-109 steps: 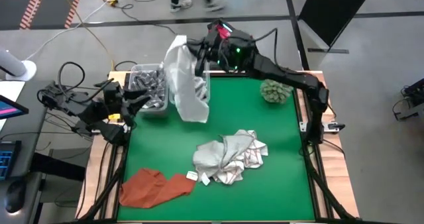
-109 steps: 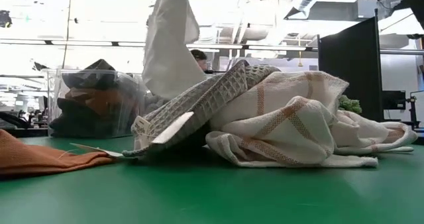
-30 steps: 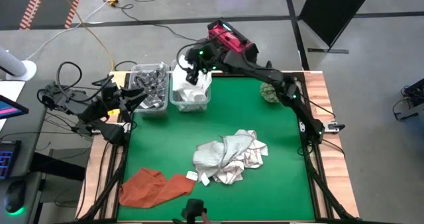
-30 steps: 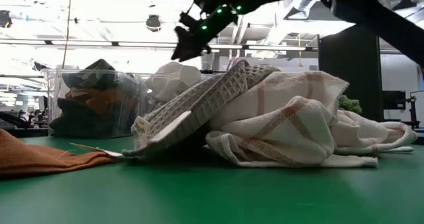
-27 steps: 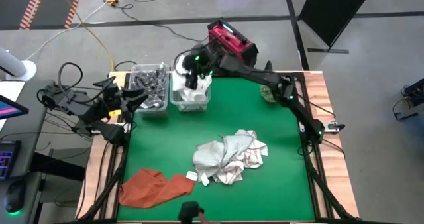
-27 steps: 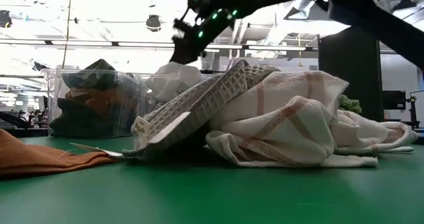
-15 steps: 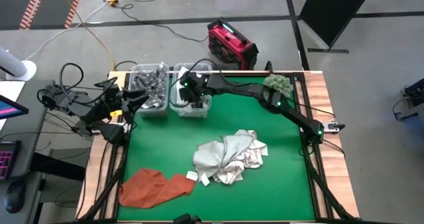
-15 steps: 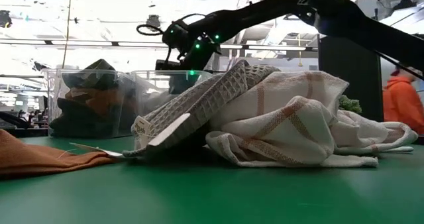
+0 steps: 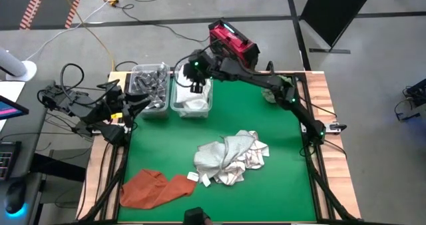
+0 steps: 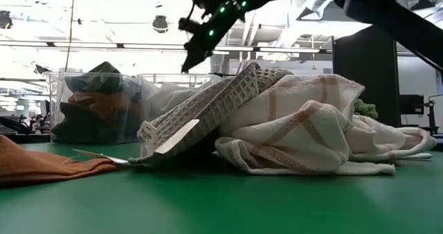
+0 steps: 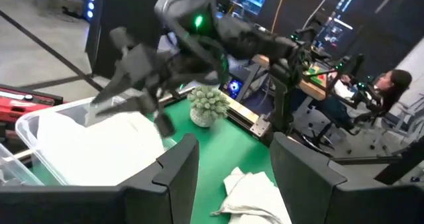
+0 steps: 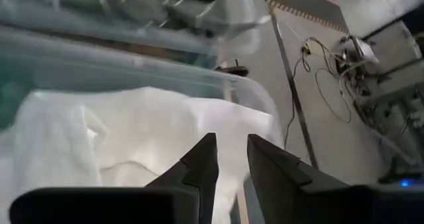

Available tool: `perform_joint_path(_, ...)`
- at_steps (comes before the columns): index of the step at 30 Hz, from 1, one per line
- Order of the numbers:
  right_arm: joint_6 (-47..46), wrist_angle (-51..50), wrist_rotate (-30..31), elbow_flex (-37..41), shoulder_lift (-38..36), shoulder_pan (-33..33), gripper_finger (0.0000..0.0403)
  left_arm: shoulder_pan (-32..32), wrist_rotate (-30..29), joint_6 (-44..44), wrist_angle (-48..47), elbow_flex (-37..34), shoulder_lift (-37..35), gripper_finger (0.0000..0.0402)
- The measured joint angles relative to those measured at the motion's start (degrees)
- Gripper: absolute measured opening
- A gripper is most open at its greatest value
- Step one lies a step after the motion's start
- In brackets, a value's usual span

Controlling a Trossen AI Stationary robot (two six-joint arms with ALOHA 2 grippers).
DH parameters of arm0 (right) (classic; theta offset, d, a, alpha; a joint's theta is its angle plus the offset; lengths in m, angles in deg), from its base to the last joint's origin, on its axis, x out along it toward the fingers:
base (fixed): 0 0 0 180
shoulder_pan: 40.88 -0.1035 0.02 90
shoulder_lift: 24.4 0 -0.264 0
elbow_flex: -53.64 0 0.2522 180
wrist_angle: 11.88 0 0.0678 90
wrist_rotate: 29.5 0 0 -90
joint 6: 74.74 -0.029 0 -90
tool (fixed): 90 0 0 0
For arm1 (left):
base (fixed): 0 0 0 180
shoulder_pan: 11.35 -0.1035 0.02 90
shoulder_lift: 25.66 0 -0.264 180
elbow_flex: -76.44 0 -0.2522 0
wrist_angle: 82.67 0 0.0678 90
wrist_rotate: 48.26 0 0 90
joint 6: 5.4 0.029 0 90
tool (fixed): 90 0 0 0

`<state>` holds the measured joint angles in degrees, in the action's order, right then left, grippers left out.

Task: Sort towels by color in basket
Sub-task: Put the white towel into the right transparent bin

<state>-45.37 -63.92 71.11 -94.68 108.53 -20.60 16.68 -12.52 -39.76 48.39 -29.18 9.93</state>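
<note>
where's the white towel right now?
In the high view the white towel lies inside the clear bin at the table's far edge, right of the bin of dark towels, directly under the right gripper.

dark jointed arms [image 9: 266, 85], green indicator lights

Clear glossy plastic bin [image 9: 191, 96], soft white cloth towel [image 12: 139, 134], matt green tabletop [image 9: 219, 122].

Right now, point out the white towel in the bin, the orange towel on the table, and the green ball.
white towel [image 9: 192, 102], high view, on its folds inside the clear bin.
orange towel [image 9: 152, 188], high view, middle of the cloth lying on the green mat.
green ball [image 11: 209, 102], left wrist view, on its spiky top.
</note>
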Motion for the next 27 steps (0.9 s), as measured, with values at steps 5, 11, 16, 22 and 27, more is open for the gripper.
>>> perform_joint_path(5, -4.93, -8.57, 0.42, -0.07, -2.88, 1.05, 0.0129, 0.0, 0.04, 0.43, -0.29, 0.0, 0.0, 0.0176)
perform_joint_path(11, -7.36, -7.93, 3.02, 2.98, -1.65, 1.02, 0.0128, 0.0, 0.02, 2.4, -0.35, 0.0, -0.02, 0.0176)
perform_joint_path(16, -5.53, -1.04, 2.55, 5.73, 2.02, 0.54, 0.0118, 0.0, 0.01, 1.33, -0.44, 0.0, -0.01, 0.0176)
perform_joint_path(22, -1.63, -2.67, 2.54, 5.84, 7.98, -0.74, 0.0111, 0.0, 0.0, -0.34, -0.59, 0.0, 0.01, 0.0176)
perform_joint_path(27, 0.89, -1.63, 4.48, 5.84, 7.57, -1.68, 0.0111, 0.0, 0.0, -1.37, -0.7, 0.0, -0.02, 0.0176)
